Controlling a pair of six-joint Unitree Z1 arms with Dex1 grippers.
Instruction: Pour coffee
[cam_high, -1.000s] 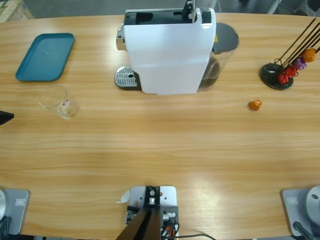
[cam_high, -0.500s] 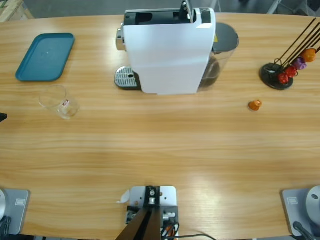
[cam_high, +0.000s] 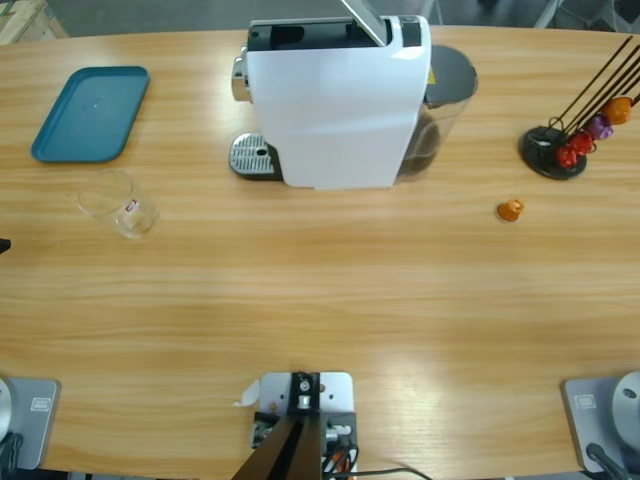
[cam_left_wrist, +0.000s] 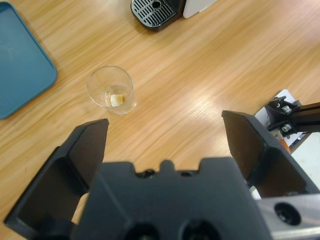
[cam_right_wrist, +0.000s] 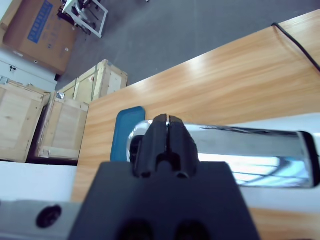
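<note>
Left claw spread wide above glass; right claw pressed together over silver lever.

On top of the coffee machine, the silver lever now lies tilted back to the left, and its dark underside seen there earlier is now apparently hidden in the high view. At the left edge, the black tip has withdrawn further.

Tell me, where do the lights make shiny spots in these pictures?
High view: a pale sheen lies on the table near the bottom middle. Left wrist view: bright streaks cross the wood right of the glass. Right wrist view: the silver lever mirrors white light.
</note>
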